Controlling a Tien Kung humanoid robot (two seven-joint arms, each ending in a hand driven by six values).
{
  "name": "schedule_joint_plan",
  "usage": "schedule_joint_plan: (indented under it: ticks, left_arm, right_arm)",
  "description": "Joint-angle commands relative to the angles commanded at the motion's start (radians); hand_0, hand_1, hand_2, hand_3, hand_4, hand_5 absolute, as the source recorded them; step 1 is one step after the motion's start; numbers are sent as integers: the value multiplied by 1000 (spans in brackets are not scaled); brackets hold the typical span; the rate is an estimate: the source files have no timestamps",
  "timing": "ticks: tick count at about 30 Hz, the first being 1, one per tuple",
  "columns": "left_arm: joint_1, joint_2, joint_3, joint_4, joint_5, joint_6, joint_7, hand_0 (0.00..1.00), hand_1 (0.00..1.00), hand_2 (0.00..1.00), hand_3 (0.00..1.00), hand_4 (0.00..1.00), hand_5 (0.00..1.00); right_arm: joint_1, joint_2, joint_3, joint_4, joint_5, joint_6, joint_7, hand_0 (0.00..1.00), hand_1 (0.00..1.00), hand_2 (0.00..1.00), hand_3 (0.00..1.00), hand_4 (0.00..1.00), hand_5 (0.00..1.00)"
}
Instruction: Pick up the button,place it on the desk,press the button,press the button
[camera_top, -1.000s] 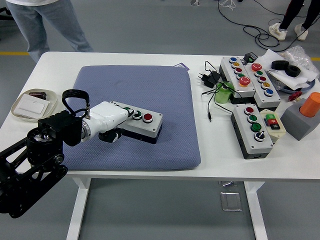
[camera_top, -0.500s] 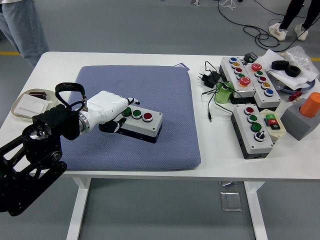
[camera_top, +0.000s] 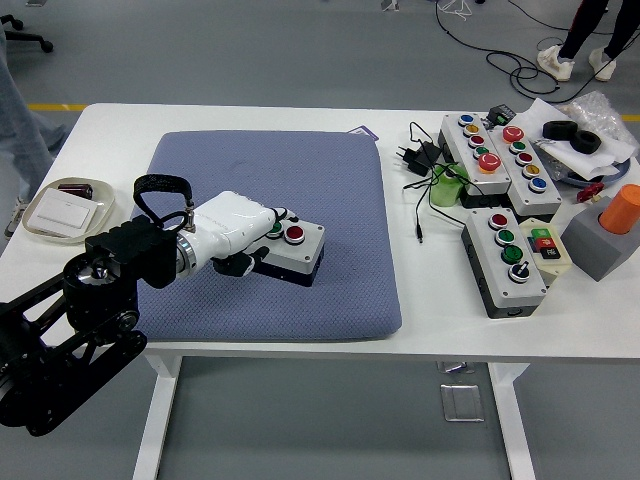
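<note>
The left hand (camera_top: 240, 233) lies over the button box (camera_top: 290, 250) on the blue mat (camera_top: 330, 190), covering the end at 9 o'clock; whether its fingers grip, I cannot tell.

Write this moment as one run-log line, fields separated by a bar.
left hand over button box, covering green buttons | red button uncovered | box on blue mat | right arm not in view

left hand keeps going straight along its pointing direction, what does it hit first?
The left hand points right along the button box and already overlaps its left end. Straight on, it would likely meet the red button first; height above the box is unclear.
</note>
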Motion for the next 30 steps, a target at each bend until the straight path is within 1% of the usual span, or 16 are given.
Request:
schedule_joint_plan:
  ticks: [4, 15, 22, 25, 26, 27, 29, 30]
  left_arm:
    - [3, -1, 7, 11, 0, -6, -1, 143, 63, 84, 909, 461, 2]
    - [-1, 1, 35, 32, 0, -38, -4, 143, 61, 83, 907, 456, 2]
    - [-6, 3, 41, 38, 0, -46, -4, 144, 60, 82, 904, 459, 2]
    - [-7, 2, 37, 35, 0, -42, -3, 144, 60, 82, 904, 459, 2]
    - [-7, 1, 32, 32, 0, -32, -2, 144, 60, 82, 906, 461, 2]
    - [-7, -1, 23, 28, 0, -12, 2, 144, 60, 82, 906, 461, 2]
    - [-7, -2, 17, 25, 0, 3, 5, 144, 60, 82, 906, 461, 2]
    - [-4, -2, 4, 18, 0, 37, 16, 144, 60, 82, 906, 461, 2]
  right_arm:
    - [-1, 0, 0, 0, -2, 0, 0, 631, 467, 528, 584, 272, 8]
    - [-4, -1, -1, 0, 1, 0, 1, 631, 466, 528, 584, 272, 7]
    - [-3, -1, 0, 0, 0, -1, 1, 631, 466, 527, 584, 272, 9]
    - [-3, -1, 0, 0, 0, -1, 1, 631, 466, 527, 584, 272, 9]
    - [-3, -1, 1, 0, -1, -1, 1, 631, 467, 528, 584, 272, 8]
    - [-2, -1, 1, 0, -2, -1, 1, 631, 467, 528, 584, 272, 8]
    - [-2, -1, 1, 0, -2, -1, 0, 631, 467, 528, 584, 272, 8]
    - [-2, -1, 2, 0, -3, -1, 0, 631, 467, 528, 584, 272, 8]
